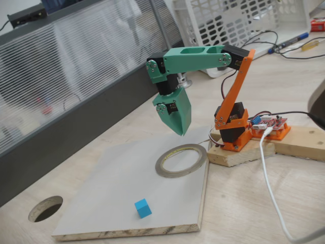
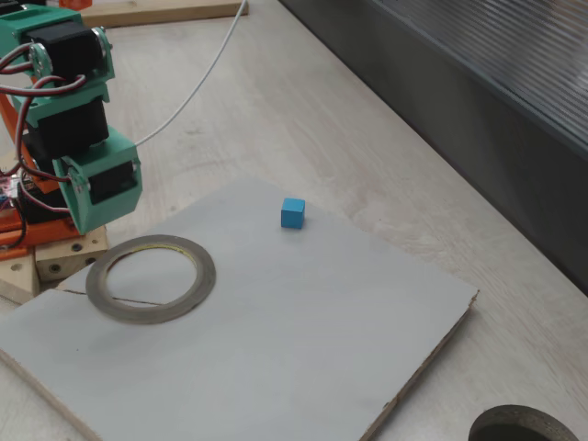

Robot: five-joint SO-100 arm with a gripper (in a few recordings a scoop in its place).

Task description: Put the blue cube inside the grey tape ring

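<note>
The blue cube (image 1: 143, 208) (image 2: 293, 213) rests on a pale board, alone and well apart from the arm. The grey tape ring (image 1: 181, 160) (image 2: 151, 278) lies flat on the same board near the arm's base, with nothing inside it. My green gripper (image 1: 180, 131) (image 2: 84, 220) hangs pointing down just above the ring's far edge, jaws shut and holding nothing. Several cube-widths of bare board separate the cube from the ring.
The pale board (image 1: 101, 198) (image 2: 276, 358) lies on a wooden desk. A dark round tabletop hole (image 1: 45, 208) (image 2: 528, 427) sits beside the board's corner. A white cable (image 1: 269, 173) trails from the arm's wooden base (image 1: 299, 142). A white basket (image 1: 228, 20) stands behind.
</note>
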